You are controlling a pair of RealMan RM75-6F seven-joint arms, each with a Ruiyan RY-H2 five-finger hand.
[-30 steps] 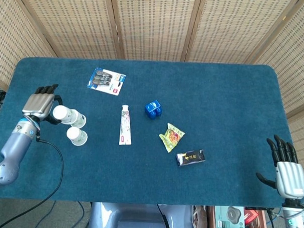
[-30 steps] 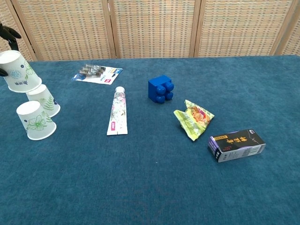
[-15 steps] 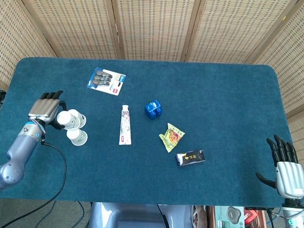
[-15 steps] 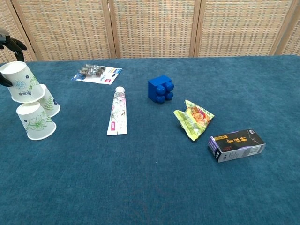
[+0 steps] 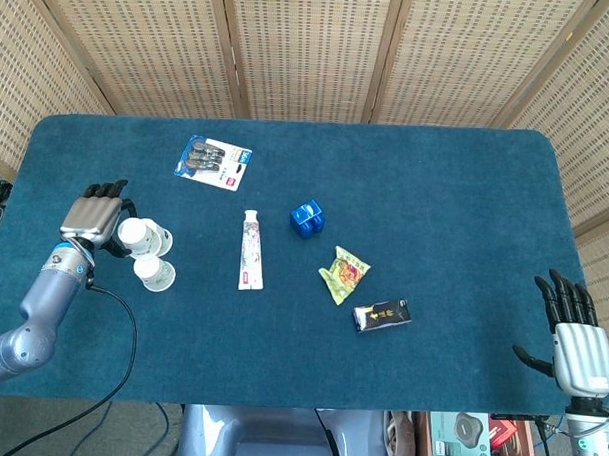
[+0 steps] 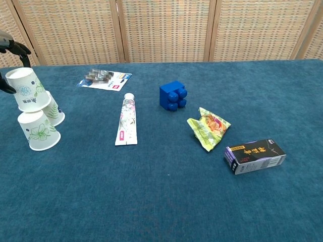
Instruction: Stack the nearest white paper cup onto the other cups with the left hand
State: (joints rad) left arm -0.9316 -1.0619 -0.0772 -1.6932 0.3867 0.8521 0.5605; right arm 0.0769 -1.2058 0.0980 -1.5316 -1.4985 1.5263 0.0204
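Three white paper cups with green leaf prints cluster at the table's left side. My left hand (image 5: pixel 93 216) grips the top cup (image 5: pixel 134 232) (image 6: pixel 28 89), tilted, which sits on the two others. One of those lies behind (image 6: pixel 54 113) and the other (image 5: pixel 154 274) (image 6: pixel 38 130) stands upside down nearest the front. In the chest view only dark fingertips (image 6: pixel 12 46) show at the left edge, around the held cup. My right hand (image 5: pixel 577 348) hangs off the table's front right corner, fingers spread and holding nothing.
A battery pack (image 5: pixel 213 161) lies behind the cups. To their right lie a toothpaste tube (image 5: pixel 251 248), a blue block (image 5: pixel 308 217), a green snack packet (image 5: pixel 344 272) and a dark box (image 5: pixel 382 314). A black cable (image 5: pixel 121 322) loops from the left arm.
My left hand has lowered the held cup and brought it slightly right, down onto the two other cups. The right hand has not moved.
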